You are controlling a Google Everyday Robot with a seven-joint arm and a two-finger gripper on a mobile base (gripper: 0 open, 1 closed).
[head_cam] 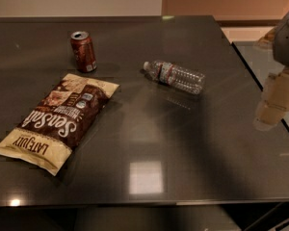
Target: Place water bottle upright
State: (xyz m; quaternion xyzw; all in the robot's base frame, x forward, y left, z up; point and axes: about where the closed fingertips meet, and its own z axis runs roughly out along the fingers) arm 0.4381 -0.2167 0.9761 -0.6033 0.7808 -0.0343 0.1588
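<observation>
The water bottle (176,76) lies on its side near the middle of the dark table (149,143). It is clear and ribbed, with its white cap pointing left and a reddish label band near the neck. My gripper (274,105) hangs at the right edge of the view, over the table's right side. It is well to the right of the bottle, a little nearer the front, and apart from it.
A brown-red soda can (84,51) stands upright at the back left. A brown and cream chip bag (58,121) lies flat at the front left. The table's right edge runs close under the gripper, and a second surface (260,61) lies beyond it.
</observation>
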